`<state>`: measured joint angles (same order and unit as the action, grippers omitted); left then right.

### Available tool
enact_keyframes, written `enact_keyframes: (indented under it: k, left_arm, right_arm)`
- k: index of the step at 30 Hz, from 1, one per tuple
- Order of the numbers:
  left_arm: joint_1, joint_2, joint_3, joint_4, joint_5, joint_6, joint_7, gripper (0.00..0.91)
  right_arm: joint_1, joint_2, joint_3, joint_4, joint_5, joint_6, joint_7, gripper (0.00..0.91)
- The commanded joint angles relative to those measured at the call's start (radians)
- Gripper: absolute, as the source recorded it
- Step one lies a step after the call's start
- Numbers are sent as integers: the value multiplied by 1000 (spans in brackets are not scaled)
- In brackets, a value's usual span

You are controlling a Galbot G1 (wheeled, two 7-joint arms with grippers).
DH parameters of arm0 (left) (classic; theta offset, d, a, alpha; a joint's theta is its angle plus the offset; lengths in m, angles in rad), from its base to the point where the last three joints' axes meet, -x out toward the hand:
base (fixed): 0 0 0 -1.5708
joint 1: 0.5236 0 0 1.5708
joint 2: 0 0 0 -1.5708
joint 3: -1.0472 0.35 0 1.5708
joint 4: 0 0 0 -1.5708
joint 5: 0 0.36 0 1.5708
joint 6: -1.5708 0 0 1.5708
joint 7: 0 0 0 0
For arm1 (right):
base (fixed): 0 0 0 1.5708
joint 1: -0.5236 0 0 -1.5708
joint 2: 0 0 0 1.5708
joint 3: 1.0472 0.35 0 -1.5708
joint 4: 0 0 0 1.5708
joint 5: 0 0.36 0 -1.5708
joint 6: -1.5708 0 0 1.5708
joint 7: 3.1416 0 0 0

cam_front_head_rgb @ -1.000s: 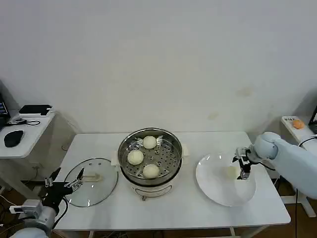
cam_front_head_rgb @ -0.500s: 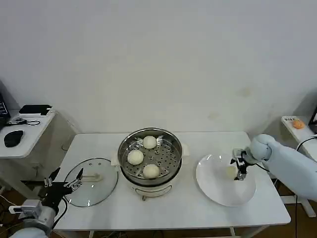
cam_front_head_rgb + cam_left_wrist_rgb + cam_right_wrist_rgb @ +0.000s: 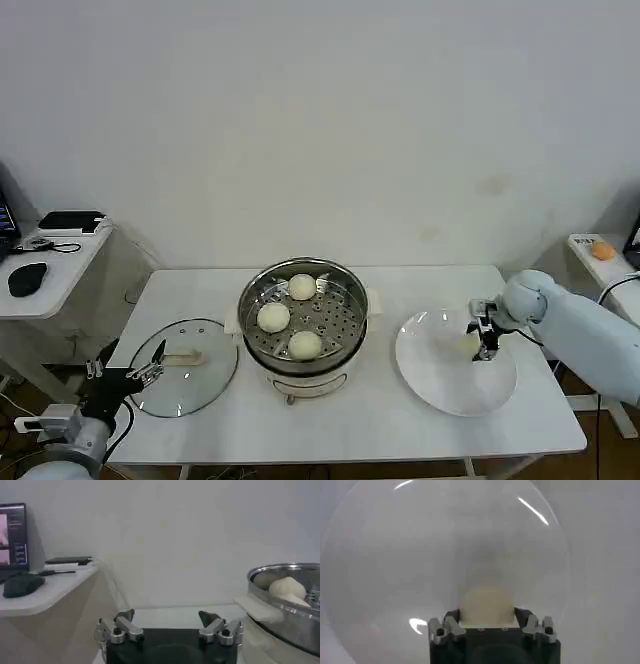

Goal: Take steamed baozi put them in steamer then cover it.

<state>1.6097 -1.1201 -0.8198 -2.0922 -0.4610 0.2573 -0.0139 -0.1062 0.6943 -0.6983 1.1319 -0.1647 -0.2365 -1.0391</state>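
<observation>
The steamer [image 3: 246,300] stands mid-table with three baozi [image 3: 302,287] on its perforated floor. A fourth baozi [image 3: 464,345] lies on the white plate [image 3: 450,390] to the right. My right gripper [image 3: 486,343] is down on that plate, and in the right wrist view its fingers press both sides of this baozi [image 3: 487,602], so the right gripper [image 3: 486,616] is shut on it. The glass cover [image 3: 195,385] lies flat to the left of the steamer. My left gripper [image 3: 150,372] hovers open at the cover's near-left edge. In the left wrist view, the left gripper [image 3: 166,616] holds nothing.
A side desk [image 3: 45,275] with a mouse and a dark device stands left of the table. An orange object [image 3: 600,250] sits on a shelf at the far right. The steamer's rim [image 3: 285,615] lies well to the right of my left gripper.
My right gripper has slid a little left across the plate and now sits around the baozi. The left arm has barely shifted.
</observation>
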Motion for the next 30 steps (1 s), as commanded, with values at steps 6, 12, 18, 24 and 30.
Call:
enact_keyframes:
  k: [6,12,18,24,30]
  left_arm:
    - [0,0,1,-11,-3,1,0,907]
    - [-4,0,2,-6,-5,0,0,907]
    - [-9,3,2,-8,-10,1,1,907]
    - [-14,5,9,-9,-10,1,0,907]
    - [-19,1,11,-12,-11,0,1,907]
  right_arm:
    - [267,-79,-153,154,138,-51,-42,715]
    - [469,-57,-280,241,278,-98,-22,715]
    - [685,15,-434,315,426,-168,13,715]
    - [792,127,-526,357,590,-260,66,715]
    - [801,221,-567,391,772,-360,173,715]
